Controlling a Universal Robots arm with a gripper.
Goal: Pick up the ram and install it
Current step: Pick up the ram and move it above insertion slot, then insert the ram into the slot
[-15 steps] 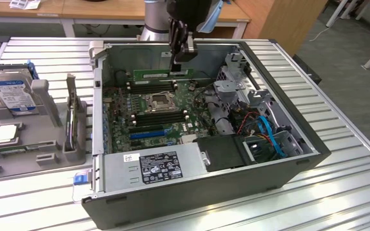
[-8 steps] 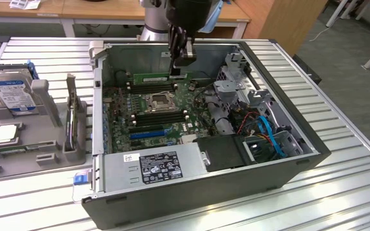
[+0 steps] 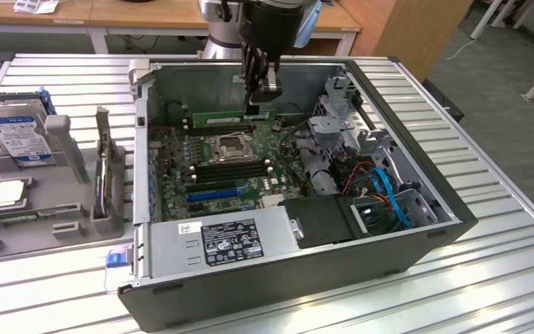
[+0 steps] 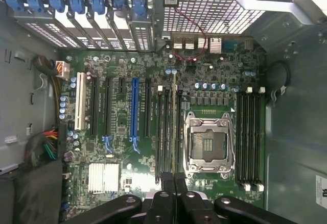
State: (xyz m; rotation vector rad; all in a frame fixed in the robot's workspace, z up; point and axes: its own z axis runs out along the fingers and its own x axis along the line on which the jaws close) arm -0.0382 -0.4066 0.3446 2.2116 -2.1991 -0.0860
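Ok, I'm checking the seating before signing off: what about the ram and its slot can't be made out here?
- Whether the ram is seated in a slot: wrist view shows it edge-on, a thin line over the slots.
- Its gripped end: wrist view, covered by the gripper.
- The slot latches' position: exterior view, too small to tell.

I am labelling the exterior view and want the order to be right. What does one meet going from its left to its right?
hard drive → ram → blue cables
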